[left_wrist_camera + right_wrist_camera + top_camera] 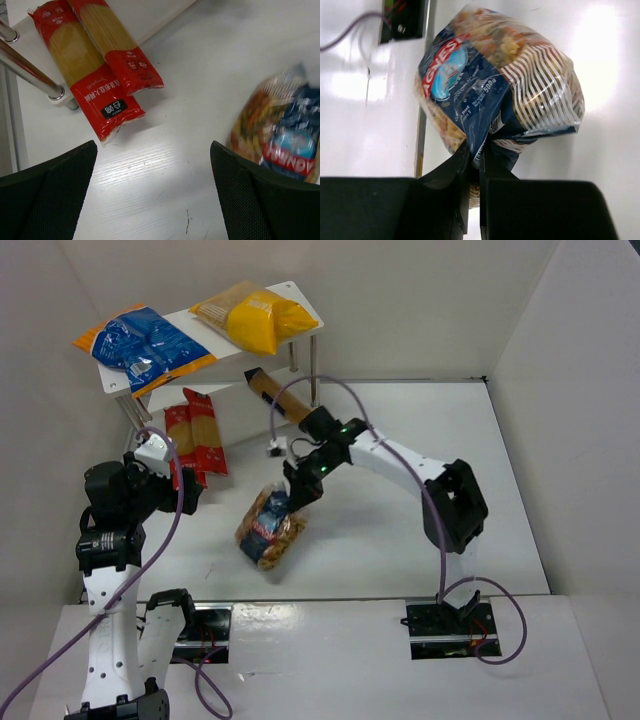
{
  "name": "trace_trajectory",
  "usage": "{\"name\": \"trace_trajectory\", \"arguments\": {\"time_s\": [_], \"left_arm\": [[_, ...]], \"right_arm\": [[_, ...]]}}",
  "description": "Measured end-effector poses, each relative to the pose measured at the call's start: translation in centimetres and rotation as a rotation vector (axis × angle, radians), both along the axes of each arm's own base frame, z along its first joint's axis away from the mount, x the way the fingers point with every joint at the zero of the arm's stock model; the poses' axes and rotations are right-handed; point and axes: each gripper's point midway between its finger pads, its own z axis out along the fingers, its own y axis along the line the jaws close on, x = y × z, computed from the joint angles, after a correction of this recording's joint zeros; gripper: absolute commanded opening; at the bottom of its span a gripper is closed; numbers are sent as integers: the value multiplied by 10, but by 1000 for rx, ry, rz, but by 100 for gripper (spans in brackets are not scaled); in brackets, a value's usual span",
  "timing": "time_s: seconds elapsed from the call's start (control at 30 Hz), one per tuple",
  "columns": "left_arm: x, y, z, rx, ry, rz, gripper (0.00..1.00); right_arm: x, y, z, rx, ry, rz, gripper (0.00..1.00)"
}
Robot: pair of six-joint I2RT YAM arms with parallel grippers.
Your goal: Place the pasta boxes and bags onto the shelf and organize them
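Because only a thin fold of film is pinched, the bag may slip out on the way to the shelf.
The right gripper [475, 150] is closed tight on an edge fold of the clear bag of short golden pasta [500, 85], which is over the middle of the table, well apart from the shelf [112, 382]. The heavy pasta pulls on this fold, and a quick swing could free it. The top board carries the blue-and-orange bag [145, 345] and the yellow bag [255, 318], so little room is left. The long slim tan box [270, 390] near the arm could be knocked. The left gripper [152, 150] stands wide and holds nothing.
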Motion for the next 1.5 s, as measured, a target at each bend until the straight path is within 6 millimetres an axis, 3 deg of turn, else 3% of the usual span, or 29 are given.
{"name": "trace_trajectory", "arguments": {"time_s": [0.1, 0.2, 0.3, 0.4, 0.57, 0.7, 0.9, 1.03, 1.3, 1.5], "left_arm": [[0, -2, 0, -3, -2, -12, 99], [-1, -6, 1, -10, -4, -32, 99], [-2, -15, 2, -11, -10, -88, 99], [-3, -38, -4, -24, 13, -206, 99], [-6, -83, -26, -62, 131, -457, 99], [-13, -110, -44, -96, 226, -639, 99], [-23, -135, -34, -132, 214, -859, 99], [-27, -146, -25, -180, 216, -993, 99], [-39, -156, -52, -305, 396, -1166, 99], [-56, -165, -50, -300, 407, -1238, 99]], "right_arm": [[25, -24, 29, 63, -10, -93, 0], [33, -38, 51, 96, -29, -142, 0], [24, -36, 65, 124, -21, -129, 0], [10, -29, 70, 146, 18, -94, 0], [-1, -27, 78, 161, 32, -70, 0], [-3, -35, 99, 193, -7, -82, 0], [-7, -53, 135, 256, -70, -105, 0], [-13, -59, 142, 279, -73, -101, 0], [-17, -60, 138, 278, -56, -91, 0], [-22, -58, 140, 294, -47, -70, 0]]}}
